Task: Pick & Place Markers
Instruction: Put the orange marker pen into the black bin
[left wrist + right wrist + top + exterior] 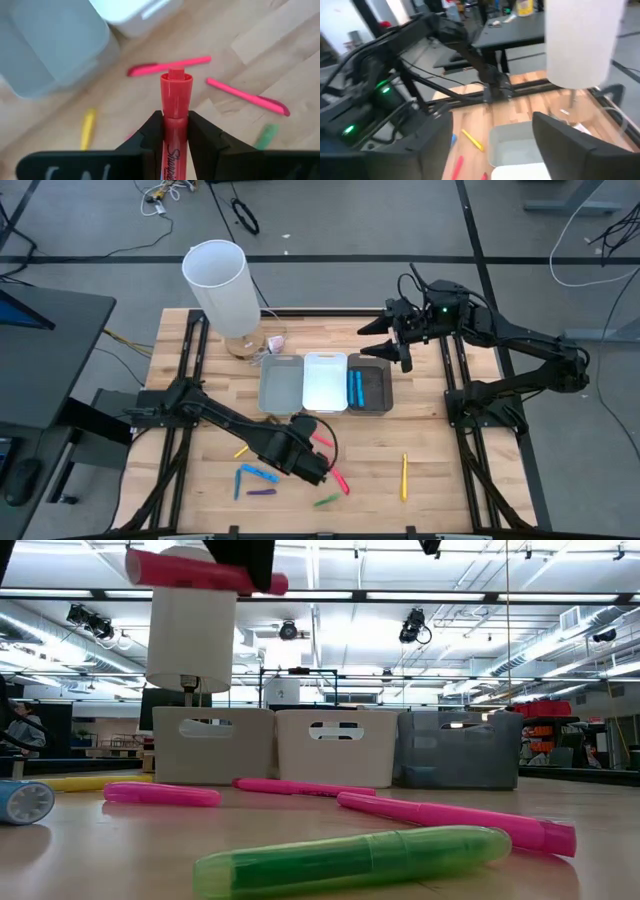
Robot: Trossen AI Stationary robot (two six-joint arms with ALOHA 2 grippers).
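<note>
The wooden table (420, 440) carries three bins: a light grey bin (281, 383), a white bin (325, 381) and a dark grey bin (370, 384) with two blue markers (356, 386) inside; the right gripper (390, 340) hangs above the dark grey bin, its fingers spread; the left gripper (175, 131) pinches a red marker (174, 107) above the loose markers, pink (455, 820), green (350, 858) and yellow (405, 476), which lie near the table's front.

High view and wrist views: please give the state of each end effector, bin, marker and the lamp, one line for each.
Left end effector: shut on red marker, lifted off table.
Right end effector: open, empty, above dark bin.
Dark bin: holds two blue markers.
White bin: no marker seen inside.
Grey bin: no marker seen inside.
Yellow marker: lying on table.
Green marker: lying on table.
Lamp: upright.
</note>
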